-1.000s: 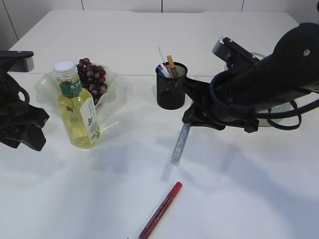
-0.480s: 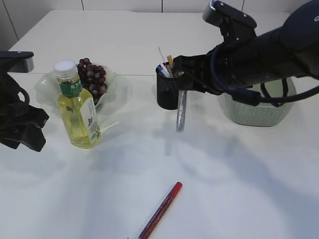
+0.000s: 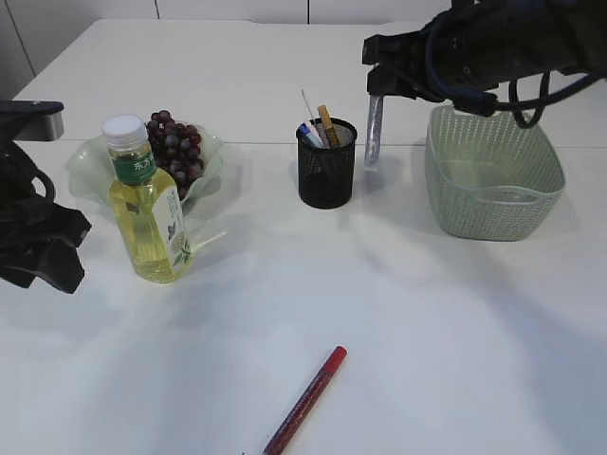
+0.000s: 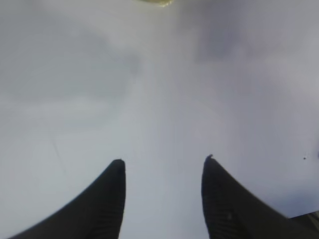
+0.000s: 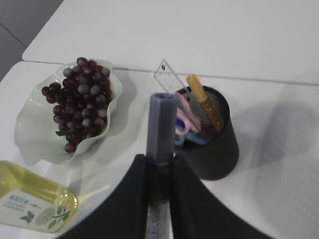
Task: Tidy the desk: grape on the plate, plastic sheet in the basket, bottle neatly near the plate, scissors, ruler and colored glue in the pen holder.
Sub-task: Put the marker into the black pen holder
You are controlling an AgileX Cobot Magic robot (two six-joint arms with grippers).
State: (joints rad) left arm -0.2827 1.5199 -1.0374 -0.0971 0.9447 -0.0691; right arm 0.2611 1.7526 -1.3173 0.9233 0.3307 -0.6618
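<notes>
My right gripper is shut on a silver glitter glue stick, which hangs upright in the air just right of the black mesh pen holder. In the right wrist view the glue sits between the jaws above the holder, which contains scissors, a clear ruler and a yellow pen. Dark grapes lie on the pale plate. The yellow bottle stands upright in front of the plate. A red glue stick lies on the table near the front. My left gripper is open and empty over bare table.
A green basket stands at the right, under my right arm. The left arm rests at the left edge beside the bottle. No plastic sheet shows outside the basket.
My right gripper has carried the silver glue stick further up and back, turning it upright beside the pen holder. The left arm has not moved.
</notes>
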